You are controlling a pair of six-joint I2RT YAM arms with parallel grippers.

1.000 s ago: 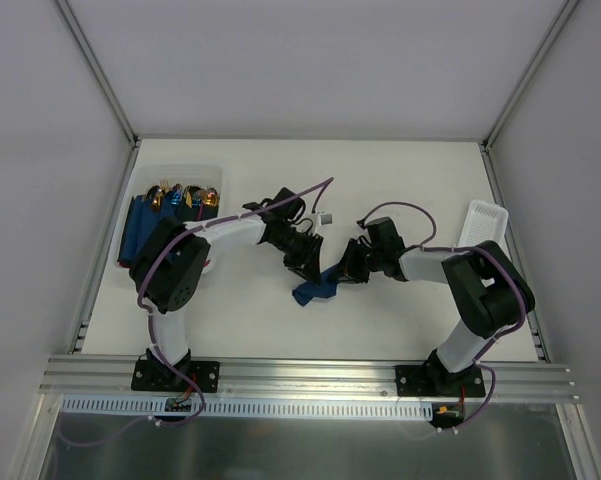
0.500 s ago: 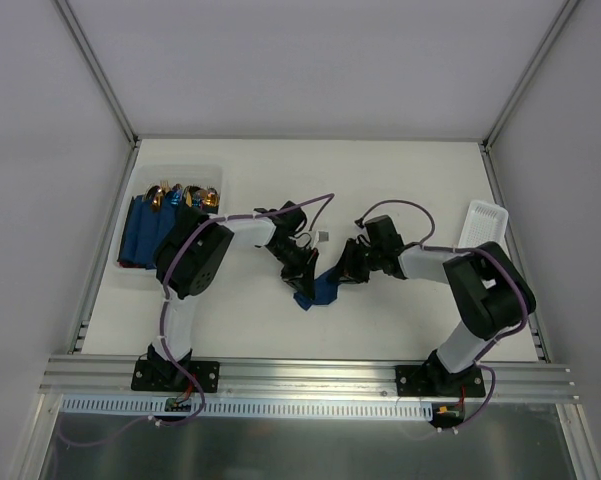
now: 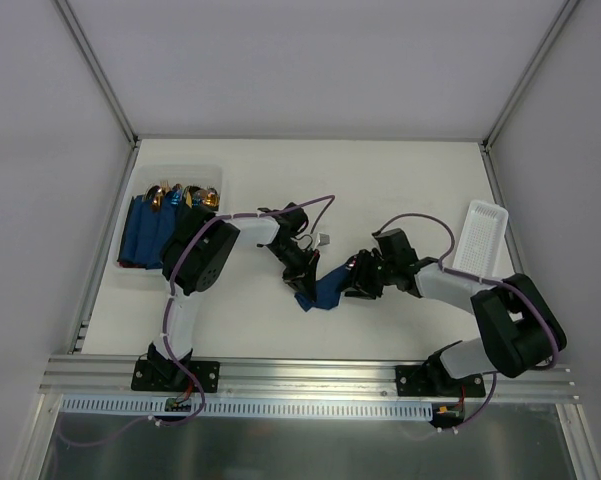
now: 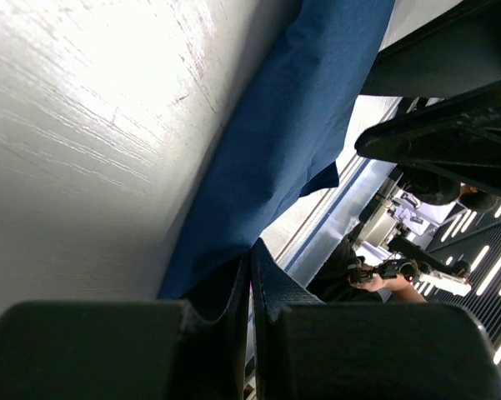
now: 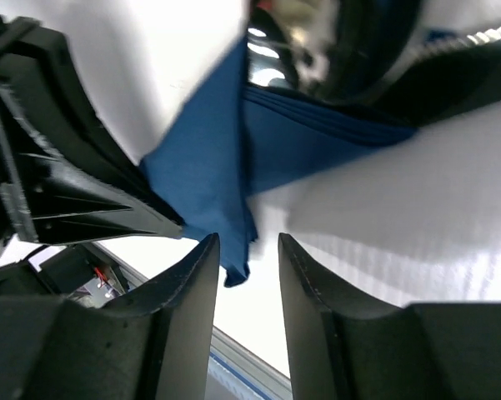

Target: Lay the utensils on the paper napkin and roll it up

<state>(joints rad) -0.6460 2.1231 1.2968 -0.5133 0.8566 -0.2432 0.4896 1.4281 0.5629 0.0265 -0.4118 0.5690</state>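
White, faintly grained board makes up the table (image 3: 400, 180), the largest surface, with both pincers low over its middle. The left arm (image 3: 205, 255) rises from its base, folds at a bulky black elbow and sends a white forearm rightward; the right arm (image 3: 510, 320) mirrors it, its elbow out to the right and its forearm angled left and slightly up, so the two wrists face each other. Well to the left of the left pincer (image 3: 305, 283) sits a pale, shallow rectangular tray (image 3: 138, 178) holding narrow dark blue bundles (image 3: 145, 232) with copper-gold tips. To the right of the right pincer (image 3: 350, 288), near the table's edge, lies a long white basket (image 3: 480, 232) with a perforated look. Between the two pincers lies the napkin (image 3: 327, 290), thin matte navy paper, folded and creased rather than flat. In the left wrist view the napkin (image 4: 292, 125) runs as a long smooth band away from the left pincer (image 4: 250, 254), whose black fingers (image 4: 308, 333) are pressed together with a corner of the paper caught between them. In the right wrist view the right pincer (image 5: 247, 240) stands slightly parted, its ribbed fingers (image 5: 187, 325) gripping nothing, and a drooping point of the napkin (image 5: 208, 183) hangs just at the mouth of the gap.
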